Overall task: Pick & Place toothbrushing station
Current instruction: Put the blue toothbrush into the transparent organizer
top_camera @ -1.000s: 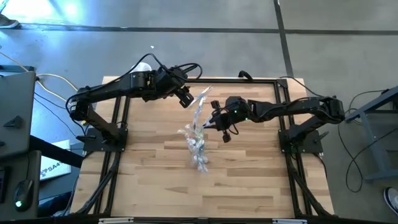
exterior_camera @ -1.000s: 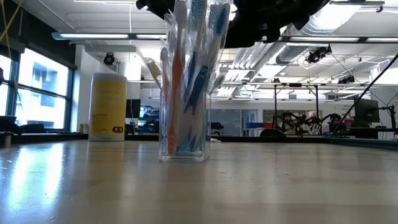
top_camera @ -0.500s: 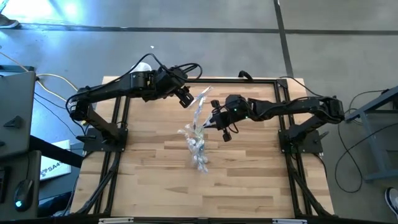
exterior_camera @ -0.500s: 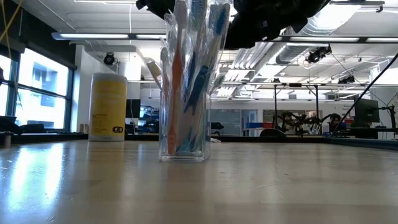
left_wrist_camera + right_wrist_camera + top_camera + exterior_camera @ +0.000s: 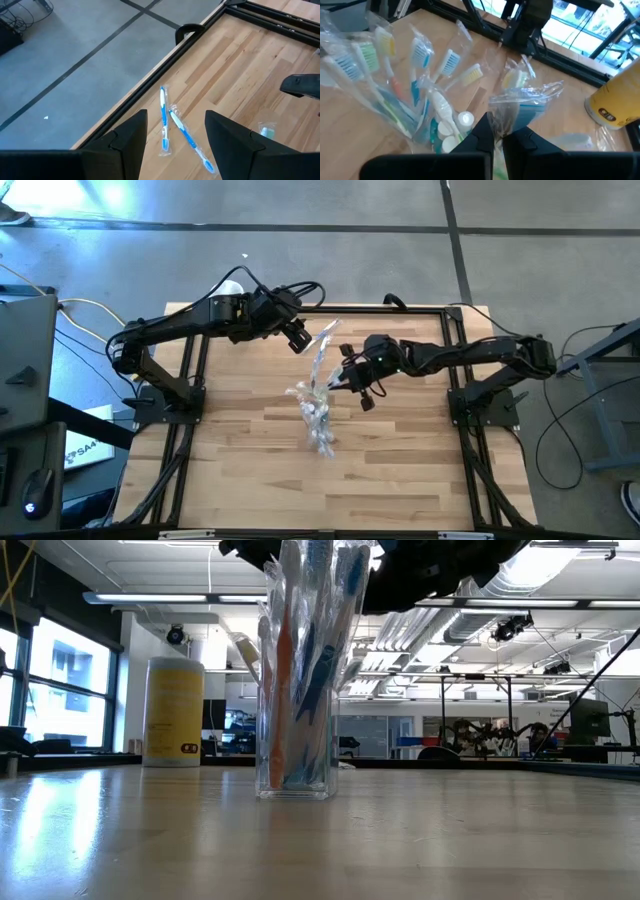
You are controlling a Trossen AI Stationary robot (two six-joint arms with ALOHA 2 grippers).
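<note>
- Nothing has visibly shifted over the last second: both arms hold their poses, so the placing looks paused mid-step.
- The right gripper [image 5: 495, 131] has its fingers shut on a wrapped toothbrush [image 5: 527, 102], just above the clear cup [image 5: 294, 775] on the worktop [image 5: 400, 470].
- The left gripper [image 5: 172, 132] waits with fingers half open and empty; two loose toothbrushes [image 5: 175, 125] lie beyond them.
- In the low view the grip itself is cut off; the tubes [image 5: 454, 131] are half buried in wrappers.
</note>
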